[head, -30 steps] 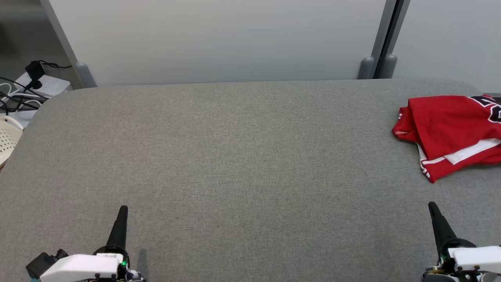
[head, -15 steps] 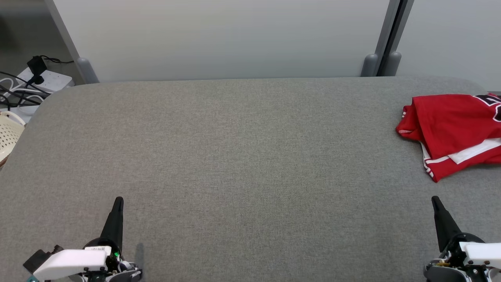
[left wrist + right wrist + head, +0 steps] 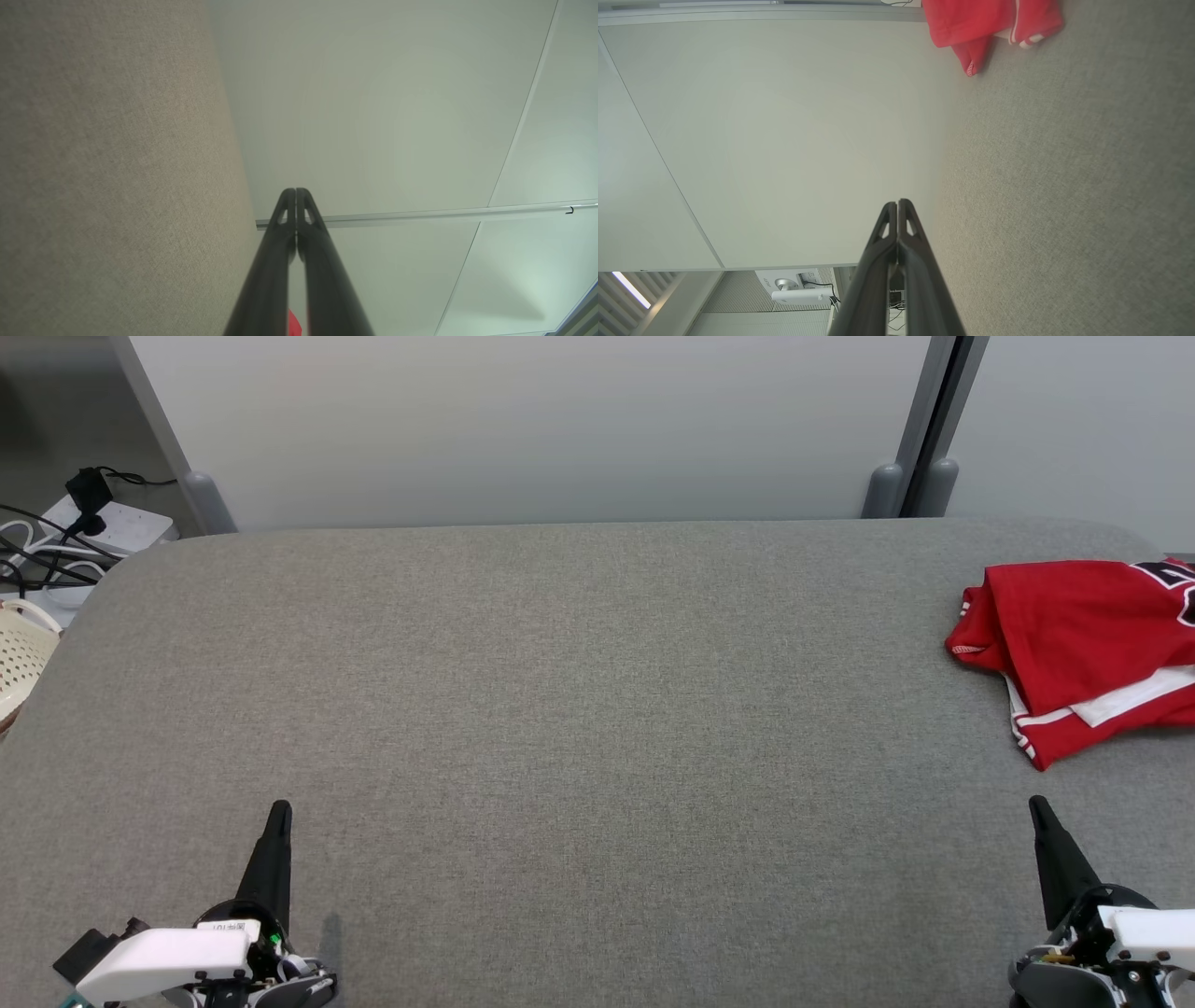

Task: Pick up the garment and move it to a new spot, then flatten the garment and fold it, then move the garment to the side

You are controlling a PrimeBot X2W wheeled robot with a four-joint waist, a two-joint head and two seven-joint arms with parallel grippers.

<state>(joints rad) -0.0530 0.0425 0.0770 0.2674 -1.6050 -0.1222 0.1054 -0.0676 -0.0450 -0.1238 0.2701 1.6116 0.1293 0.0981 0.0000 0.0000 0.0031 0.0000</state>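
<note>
Lying against the right edge of the worktop, towards its far right corner, the garment is seen as a loose red stack of layers. A red panel is on top, a white-trimmed hem shows beneath it at the near side, and a rumpled lobe bulges towards the middle of the worktop. Part of it is cut off by the border of the head view, so its full outline cannot be judged. The left claw is held over the near left corner and the right claw over the near right corner. Each has its two fingers pressed together with nothing between them. Both are well apart from the cloth, the right one being the nearer.

Two stages are fitted equally by this arrangement: a bundled garment to be lifted from the edge to a new spot, or a roughly folded one set at the side as the task sentence wants. Which of these holds cannot be settled, so no particular move is prescribed.

Should the cloth be handled at all, certain cares are judged to apply. The layers look thin and slippery, so a pinch on the top panel alone would likely peel the stack apart. All layers are best caught together, at the side facing the middle of the worktop. The fingers would have to be parted before contact. Dragging over the woven grey cover is best avoided, since the hem could be caught and the layers pulled askew. The part nearest the right edge should be watched, as it could slip over.
</note>
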